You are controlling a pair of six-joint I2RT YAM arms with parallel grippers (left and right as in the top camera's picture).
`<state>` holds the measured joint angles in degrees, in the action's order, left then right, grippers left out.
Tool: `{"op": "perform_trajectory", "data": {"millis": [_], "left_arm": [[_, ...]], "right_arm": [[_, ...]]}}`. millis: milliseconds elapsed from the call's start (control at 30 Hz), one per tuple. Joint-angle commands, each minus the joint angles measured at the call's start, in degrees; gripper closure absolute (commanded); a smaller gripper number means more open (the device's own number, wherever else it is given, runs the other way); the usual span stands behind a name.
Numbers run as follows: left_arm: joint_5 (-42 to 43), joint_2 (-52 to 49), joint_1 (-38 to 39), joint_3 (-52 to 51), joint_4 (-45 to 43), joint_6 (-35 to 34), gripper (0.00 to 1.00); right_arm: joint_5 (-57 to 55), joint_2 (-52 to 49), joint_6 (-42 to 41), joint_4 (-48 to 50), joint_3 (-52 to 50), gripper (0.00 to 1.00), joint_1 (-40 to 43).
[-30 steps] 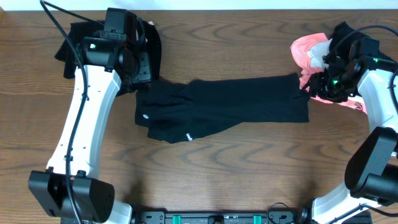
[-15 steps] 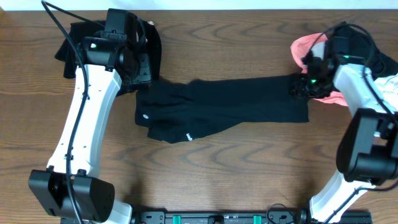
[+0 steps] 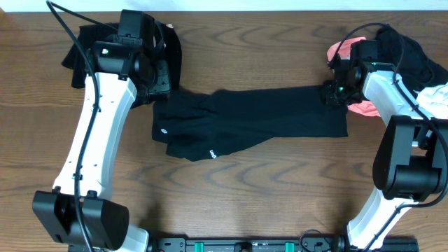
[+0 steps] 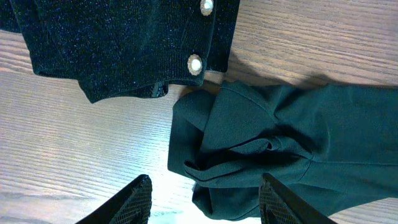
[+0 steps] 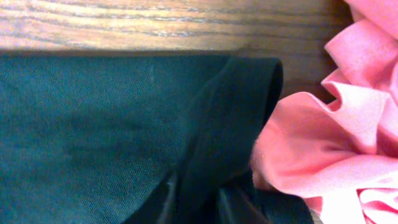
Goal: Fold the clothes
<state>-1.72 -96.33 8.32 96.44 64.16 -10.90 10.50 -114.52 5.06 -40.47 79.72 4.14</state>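
Observation:
A plain black shirt (image 3: 266, 115) with a small white logo (image 3: 211, 154) lies stretched left to right across the middle of the table. My left gripper (image 3: 159, 80) hovers over its crumpled left end (image 4: 249, 143) and stands open (image 4: 205, 208), one finger over bare wood and the other over the cloth. At the shirt's upper right corner my right gripper (image 3: 331, 94) is pinched shut on a raised fold of the black fabric (image 5: 217, 143). More clothes lie in piles at both back corners.
A black knit garment with pearl buttons (image 4: 124, 43) lies at the back left (image 3: 87, 42), touching the shirt's corner. At the back right are a pink garment (image 3: 346, 54) (image 5: 336, 143), a black one (image 3: 406, 52) and a white one (image 3: 437, 98).
My right gripper has moved left from the pink pile to the shirt's upper right corner and closed on a fold there. The left arm has not moved.

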Motion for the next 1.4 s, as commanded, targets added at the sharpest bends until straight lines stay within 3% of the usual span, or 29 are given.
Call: {"op": "perform_trajectory", "data": {"millis": [0, 67, 600, 1000, 1033, 1100, 1133, 1200, 1367], "left_arm": [[-0.28, -0.22, -0.09, 0.39, 0.20, -0.74, 0.44], [-0.28, -0.22, -0.09, 0.39, 0.22, -0.74, 0.44], [-0.28, -0.22, -0.09, 0.39, 0.20, -0.74, 0.44], [-0.28, -0.22, -0.09, 0.39, 0.22, -0.74, 0.44], [-0.28, -0.22, -0.09, 0.39, 0.24, -0.74, 0.44], [-0.26, -0.22, -0.09, 0.39, 0.26, -0.74, 0.44], [-0.26, -0.22, -0.09, 0.39, 0.26, -0.74, 0.44], [-0.28, -0.22, -0.09, 0.39, 0.26, -0.74, 0.44], [-0.28, -0.22, -0.09, 0.39, 0.42, -0.74, 0.44]], "right_arm": [[-0.15, -0.24, 0.11, 0.44, 0.00, 0.92, -0.24], [-0.13, -0.24, -0.20, 0.59, 0.11, 0.99, -0.24], [-0.24, -0.24, -2.89, -0.44, 15.63, 0.99, -0.33], [-2.58, -1.92, -3.32, 4.35, 16.59, 0.99, -0.44], [-2.60, -2.67, -3.30, 4.68, 16.59, 0.94, -0.55], [-2.64, -3.65, -3.23, 5.11, 16.59, 0.35, -0.79], [-2.60, -3.87, -3.28, 5.09, 16.59, 0.15, -0.83], [-2.58, -4.24, -3.28, 4.90, 16.59, 0.02, -0.81], [-1.33, -3.96, -3.26, -0.31, 17.70, 0.01, -0.42]]}}
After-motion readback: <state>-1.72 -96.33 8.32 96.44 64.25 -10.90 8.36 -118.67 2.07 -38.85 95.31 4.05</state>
